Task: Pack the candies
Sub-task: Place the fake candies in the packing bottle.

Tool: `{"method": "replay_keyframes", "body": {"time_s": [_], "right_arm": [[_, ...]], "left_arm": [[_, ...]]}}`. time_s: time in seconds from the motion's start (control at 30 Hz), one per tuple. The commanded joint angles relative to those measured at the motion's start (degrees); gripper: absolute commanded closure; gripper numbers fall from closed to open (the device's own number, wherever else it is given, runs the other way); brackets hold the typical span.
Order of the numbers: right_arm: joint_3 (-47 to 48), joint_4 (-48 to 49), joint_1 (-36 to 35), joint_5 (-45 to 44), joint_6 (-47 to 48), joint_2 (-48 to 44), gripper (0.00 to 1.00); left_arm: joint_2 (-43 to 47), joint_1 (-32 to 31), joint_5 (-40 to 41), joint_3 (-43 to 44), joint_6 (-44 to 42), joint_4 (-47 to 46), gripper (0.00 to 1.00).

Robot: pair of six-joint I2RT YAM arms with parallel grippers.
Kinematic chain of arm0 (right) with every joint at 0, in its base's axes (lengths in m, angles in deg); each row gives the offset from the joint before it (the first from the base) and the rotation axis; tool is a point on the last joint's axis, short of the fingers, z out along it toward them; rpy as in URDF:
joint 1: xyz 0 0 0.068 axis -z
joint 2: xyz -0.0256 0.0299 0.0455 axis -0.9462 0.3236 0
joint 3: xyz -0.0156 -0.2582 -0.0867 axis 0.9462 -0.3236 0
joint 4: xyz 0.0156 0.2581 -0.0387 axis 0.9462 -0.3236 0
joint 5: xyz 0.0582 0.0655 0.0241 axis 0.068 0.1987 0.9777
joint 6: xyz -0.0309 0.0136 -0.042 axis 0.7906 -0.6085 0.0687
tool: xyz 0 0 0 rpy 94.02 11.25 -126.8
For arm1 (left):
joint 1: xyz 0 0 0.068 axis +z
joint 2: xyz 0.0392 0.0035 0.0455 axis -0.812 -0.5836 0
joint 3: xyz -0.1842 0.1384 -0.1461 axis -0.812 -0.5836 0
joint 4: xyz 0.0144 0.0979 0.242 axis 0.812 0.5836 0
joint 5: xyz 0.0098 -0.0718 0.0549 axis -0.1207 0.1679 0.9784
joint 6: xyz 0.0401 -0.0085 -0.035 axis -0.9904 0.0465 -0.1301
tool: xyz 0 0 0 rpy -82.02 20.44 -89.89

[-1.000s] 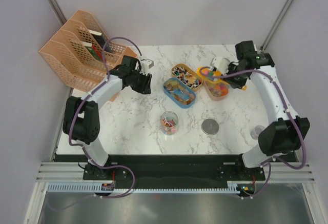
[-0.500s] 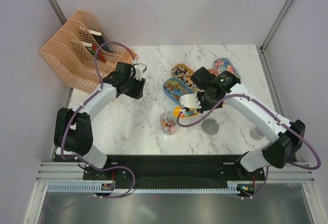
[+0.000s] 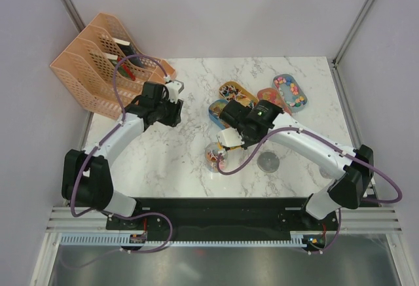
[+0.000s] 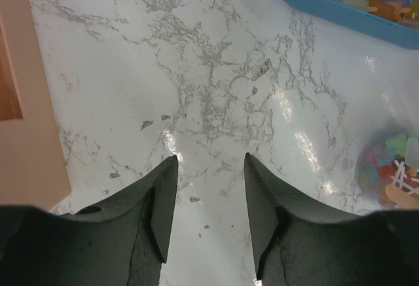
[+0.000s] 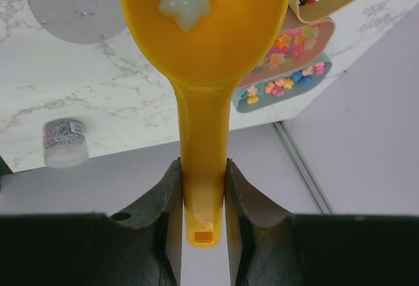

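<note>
My right gripper (image 5: 201,163) is shut on the handle of a yellow-orange scoop (image 5: 204,44). The scoop bowl holds a few candies (image 5: 186,3), pale star shapes. In the top view the right gripper (image 3: 228,138) hangs just above a clear jar (image 3: 215,158) part-filled with candies; the scoop is hidden under the wrist there. More candies lie in the oval trays: blue (image 3: 218,110), yellow (image 3: 234,92), orange (image 3: 268,95) and grey-blue (image 3: 290,91). My left gripper (image 4: 209,158) is open and empty over bare marble, left of the blue tray (image 4: 340,8) and the jar (image 4: 391,171).
A round jar lid (image 3: 268,162) lies right of the jar. A small clear container (image 5: 64,143) stands near the table's right front edge. Peach file organizers (image 3: 98,60) stand at the back left, close to the left gripper (image 3: 171,101).
My right arm has swung left from the trays to above the jar, carrying the scoop with candies. The left arm has shifted slightly; its gripper stays open.
</note>
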Motion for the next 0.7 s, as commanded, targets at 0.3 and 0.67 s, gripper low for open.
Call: {"method": "replay_keyframes", "body": {"time_s": [0.3,0.67], "right_arm": [[0.96,-6.44,-7.97,-15.23,-0.77,0.11,1.0],[-2.29,-6.44,-12.45,-22.79,-0.33,0.46,1.0]], "left_arm": [[3.39,0.32,-2.43,-1.42,2.03,-4.17,0.47],[3.56,0.4,-3.93,-1.6,3.0,-4.43,0.46]]}}
